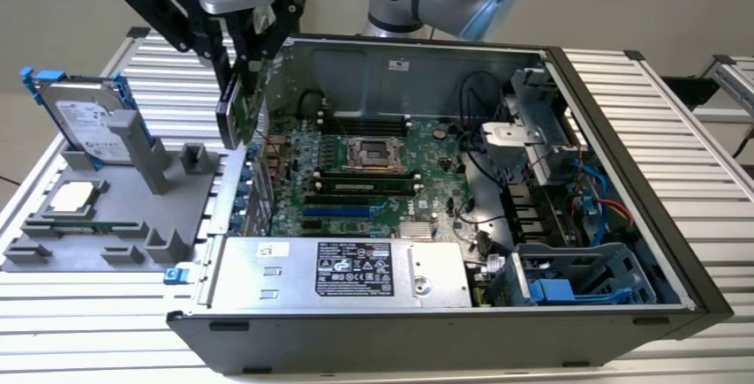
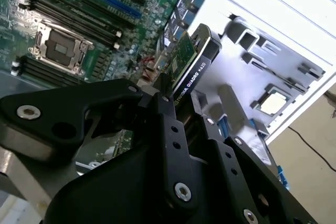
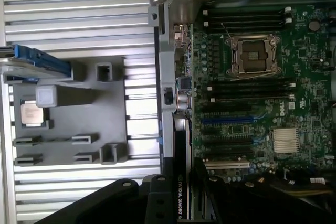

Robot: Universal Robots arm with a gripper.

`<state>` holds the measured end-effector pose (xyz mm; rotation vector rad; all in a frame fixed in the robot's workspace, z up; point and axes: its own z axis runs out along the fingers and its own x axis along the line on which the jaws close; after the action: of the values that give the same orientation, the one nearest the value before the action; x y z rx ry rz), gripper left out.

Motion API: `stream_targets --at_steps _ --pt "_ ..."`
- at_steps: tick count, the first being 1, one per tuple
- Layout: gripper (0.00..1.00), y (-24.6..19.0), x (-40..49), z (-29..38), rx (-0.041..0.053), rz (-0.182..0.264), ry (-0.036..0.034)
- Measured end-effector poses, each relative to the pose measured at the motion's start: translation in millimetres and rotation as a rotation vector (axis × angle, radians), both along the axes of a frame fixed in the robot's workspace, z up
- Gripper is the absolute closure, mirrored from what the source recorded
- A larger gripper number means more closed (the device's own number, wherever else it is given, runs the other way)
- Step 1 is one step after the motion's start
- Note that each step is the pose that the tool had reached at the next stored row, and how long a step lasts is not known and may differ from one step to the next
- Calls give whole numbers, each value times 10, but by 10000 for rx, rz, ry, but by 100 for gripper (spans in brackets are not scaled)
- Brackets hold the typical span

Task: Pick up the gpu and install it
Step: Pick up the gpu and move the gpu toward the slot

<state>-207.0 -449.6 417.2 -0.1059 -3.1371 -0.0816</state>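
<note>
My gripper (image 1: 242, 53) is shut on the gpu (image 1: 233, 110), a thin card with a green board on one face and a black cover on the other. The card hangs on edge from the fingers over the open computer case's wall, on the exterior view's left, above the motherboard (image 1: 353, 172). In both wrist views the gpu (image 2: 189, 56) (image 3: 181, 140) sticks out from between the black fingers of the gripper (image 2: 186, 103) (image 3: 182, 174). A blue expansion slot (image 1: 342, 211) (image 3: 228, 120) lies on the board, apart from the card.
A grey parts holder (image 1: 177, 225) beside the case carries a silver hard drive (image 1: 83, 119) with blue rails and a square CPU chip (image 1: 73, 194). Inside the case are the power supply (image 1: 342, 269), memory slots, cables and a drive cage (image 1: 577, 278).
</note>
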Motion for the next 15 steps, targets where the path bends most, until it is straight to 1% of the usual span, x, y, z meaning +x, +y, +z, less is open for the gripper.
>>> stream_targets --at_steps 15 --pt "100 0 198 0 0 0 0"
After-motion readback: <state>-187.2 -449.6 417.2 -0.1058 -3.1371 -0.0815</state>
